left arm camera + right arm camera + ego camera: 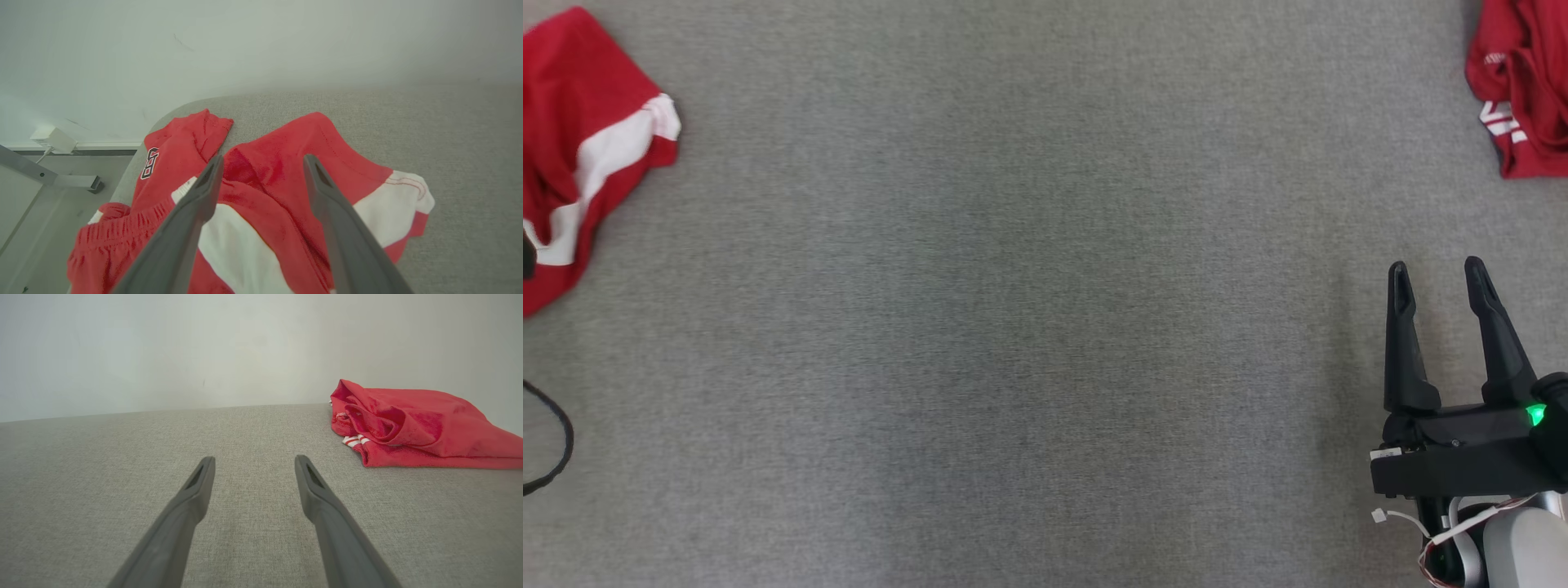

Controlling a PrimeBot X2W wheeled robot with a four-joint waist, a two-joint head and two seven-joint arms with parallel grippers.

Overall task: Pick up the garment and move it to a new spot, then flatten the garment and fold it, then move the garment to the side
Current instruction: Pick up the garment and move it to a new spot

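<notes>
left wrist view: left hand (262, 159) wide over the red garment (286, 143), holding nothing; right hand (254, 458) wide, empty.

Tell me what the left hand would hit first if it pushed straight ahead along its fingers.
Most likely the red and white garment: the open left hand points right at its crumpled red fabric, though how far off it lies is unclear.

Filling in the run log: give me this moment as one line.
left gripper: open, over red-and-white shorts | right gripper: open, above gray surface | other red garment: far right | nothing held
</notes>
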